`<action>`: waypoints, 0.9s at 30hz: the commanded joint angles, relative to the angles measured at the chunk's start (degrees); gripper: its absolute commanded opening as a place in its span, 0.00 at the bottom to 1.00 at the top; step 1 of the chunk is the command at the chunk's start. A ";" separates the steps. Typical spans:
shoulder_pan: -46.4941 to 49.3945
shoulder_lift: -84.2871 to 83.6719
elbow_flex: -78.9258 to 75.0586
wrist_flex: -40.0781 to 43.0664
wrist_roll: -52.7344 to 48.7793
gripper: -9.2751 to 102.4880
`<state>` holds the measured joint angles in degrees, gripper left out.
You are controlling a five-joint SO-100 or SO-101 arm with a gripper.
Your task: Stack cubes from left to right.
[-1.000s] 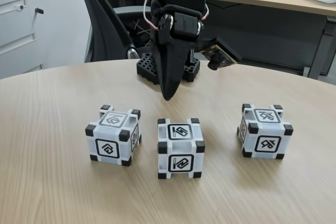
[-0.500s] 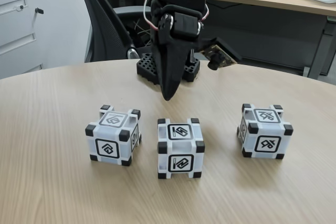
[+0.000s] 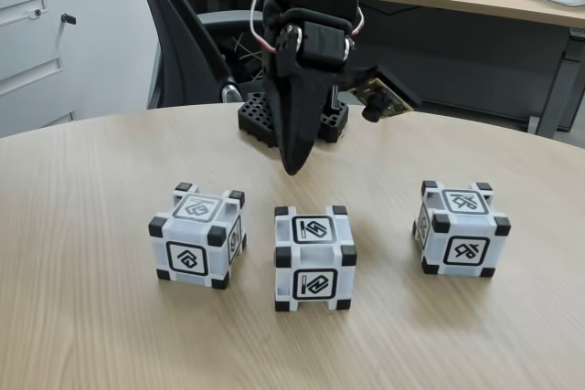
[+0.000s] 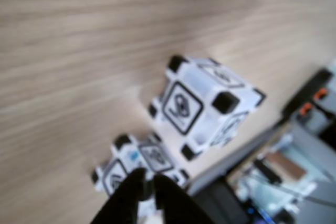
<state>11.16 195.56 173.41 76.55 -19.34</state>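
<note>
White cubes sit unstacked below my gripper [image 3: 292, 169], its fingers nearly together and holding nothing, hanging just behind the middle cube [image 3: 313, 258] before a first pick.

- In the fixed view we see even, bright indoor light and a sharp picture; the cubes [image 3: 313, 258] cast faint, soft shadows on the bench [image 3: 91, 189].
- In the wrist view we find everything blurred, the far edges most.
</note>
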 commanded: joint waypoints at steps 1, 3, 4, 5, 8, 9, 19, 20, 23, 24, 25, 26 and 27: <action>0.35 -0.18 -0.53 -0.53 0.79 0.08; 0.35 -1.85 -1.14 -0.62 1.14 0.08; 0.35 -3.60 -2.11 -0.62 1.93 0.08; 0.35 -5.98 -3.69 -0.62 2.81 0.08; 0.35 -14.41 -10.63 -0.70 6.42 0.08; 0.35 -17.31 -13.54 -0.70 7.47 0.08; 0.35 -46.05 -42.19 -0.70 14.41 0.08; 0.44 -49.83 -44.82 -0.70 15.29 0.08; 0.53 -61.79 -52.38 -0.62 17.67 0.08; 0.53 -65.48 -54.76 -0.62 18.54 0.08; 0.62 -68.91 -56.87 -0.62 19.42 0.08; 0.62 -71.98 -58.71 -0.53 20.39 0.08; 0.62 -74.79 -60.12 -0.26 21.18 0.08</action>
<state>11.16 125.77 119.97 76.55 -0.09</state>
